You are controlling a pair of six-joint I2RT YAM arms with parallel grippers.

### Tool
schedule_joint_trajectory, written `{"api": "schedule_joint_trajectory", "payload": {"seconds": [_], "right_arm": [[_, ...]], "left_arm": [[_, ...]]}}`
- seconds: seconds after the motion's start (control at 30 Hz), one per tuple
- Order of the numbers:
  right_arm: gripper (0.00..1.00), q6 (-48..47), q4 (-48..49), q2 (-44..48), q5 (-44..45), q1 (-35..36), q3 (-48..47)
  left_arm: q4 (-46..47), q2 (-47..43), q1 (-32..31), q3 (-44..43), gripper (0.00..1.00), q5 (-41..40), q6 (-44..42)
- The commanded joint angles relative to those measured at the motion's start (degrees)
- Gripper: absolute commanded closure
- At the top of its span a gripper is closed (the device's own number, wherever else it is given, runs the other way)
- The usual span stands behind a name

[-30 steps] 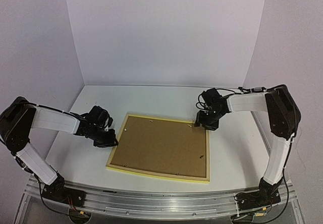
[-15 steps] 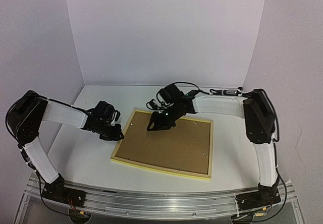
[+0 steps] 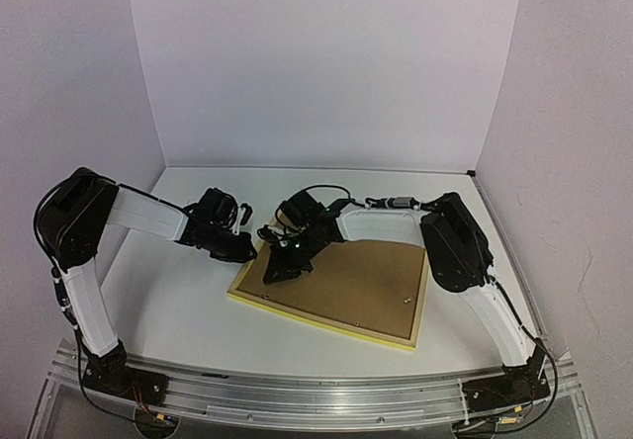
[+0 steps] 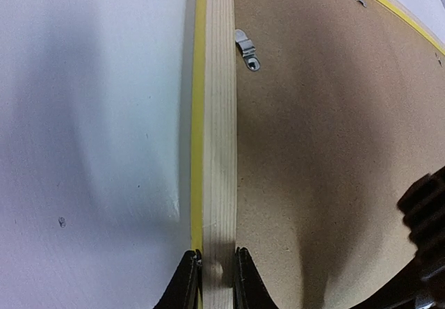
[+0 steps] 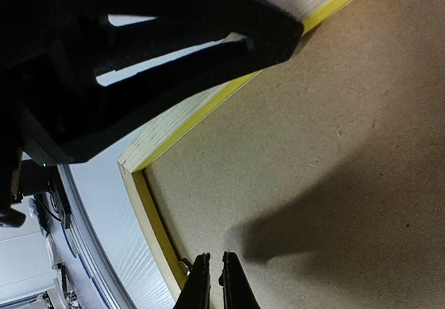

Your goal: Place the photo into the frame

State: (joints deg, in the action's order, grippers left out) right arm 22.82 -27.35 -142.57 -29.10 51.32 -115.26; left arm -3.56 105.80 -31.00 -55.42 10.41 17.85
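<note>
Top external view: frame (image 3: 316, 318) flat on table (image 3: 168, 301), back side up, brown board (image 3: 356, 281) inside. Left gripper (image 3: 249, 251) clenched on pale wooden rail at frame's left edge. Right gripper (image 3: 271, 274) over board close beside it, fingers (image 5: 200, 281) almost together, grasping nothing visible.

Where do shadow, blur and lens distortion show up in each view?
Top external: even light, sharp, but the base rail looks bowed. Left wrist: the frame is crisp; shadow darkens the backing board. Right wrist: the left gripper looms black and blurred.
</note>
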Motion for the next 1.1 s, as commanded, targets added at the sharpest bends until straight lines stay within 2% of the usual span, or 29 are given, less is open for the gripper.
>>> {"api": "schedule_joint_trajectory", "payload": {"seconds": [0.0, 0.1, 0.4, 0.67, 0.87, 1.07], "right_arm": [[0.96, 0.1, -0.4, -3.0, -3.9, 0.5, -1.8], [0.99, -0.6, -0.9, -3.4, -6.0, 0.6, -0.8], [1.00, -4.8, -5.0, -5.2, -10.7, 1.3, -0.1], [1.00, -12.7, -13.3, -5.5, -10.2, 1.9, -0.3], [1.00, -20.5, -18.2, -7.7, -17.8, 1.9, -2.8], [1.00, -25.7, -21.0, -10.3, -19.9, 2.7, -4.1]], "left_arm": [[-4.0, 4.3, -0.1, 0.0, 1.00, 0.6, -2.6], [-4.2, 4.5, 0.0, -0.3, 1.00, 0.4, -2.9], [-4.8, 5.3, 0.0, -1.5, 1.00, -0.6, -4.0], [-5.1, 6.1, 0.1, -2.6, 1.00, -1.9, -4.7], [-5.0, 6.8, 0.1, -3.3, 1.00, -2.3, -5.5], [-6.5, 8.4, 0.2, -5.4, 1.00, -3.3, -4.3]]}}
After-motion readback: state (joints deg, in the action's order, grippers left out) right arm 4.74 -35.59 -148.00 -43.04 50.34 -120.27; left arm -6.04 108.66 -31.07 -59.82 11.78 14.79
